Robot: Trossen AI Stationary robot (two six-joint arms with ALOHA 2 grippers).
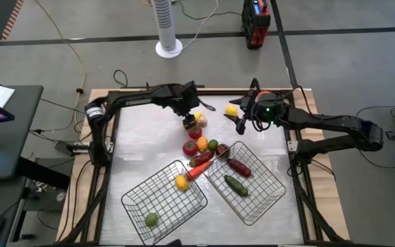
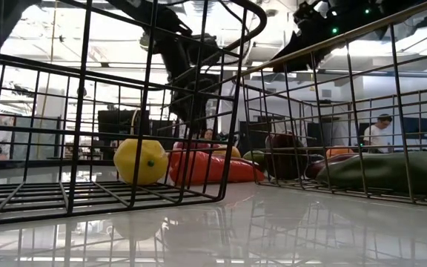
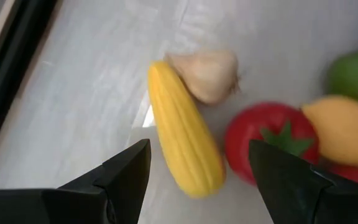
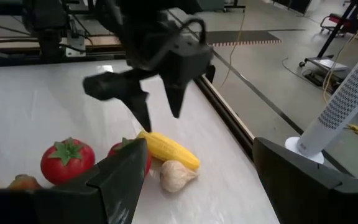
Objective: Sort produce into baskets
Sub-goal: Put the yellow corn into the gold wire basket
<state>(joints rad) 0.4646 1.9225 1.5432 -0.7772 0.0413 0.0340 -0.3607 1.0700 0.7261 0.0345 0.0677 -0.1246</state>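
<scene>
Hovering open-jawed, left pincer (image 3: 194, 180), straddling the corn (image 3: 185, 127) at centre of the left wrist frame, not yet touching. Lying flat on the worktop (image 1: 142, 137), upper centre of the high frame, beside the garlic (image 3: 207, 74) and a tomato (image 3: 269, 140). Looking long, ribbed, bright yellow, tapering at both ends. Probably handling as light, stiff moulded plastic, somewhat slick; gripping best across the thick middle, square to its length. Waiting open at upper right of the high frame, right pincer (image 1: 242, 123). Sitting at lower centre, two wire baskets (image 1: 136, 202), already holding some produce.
</scene>
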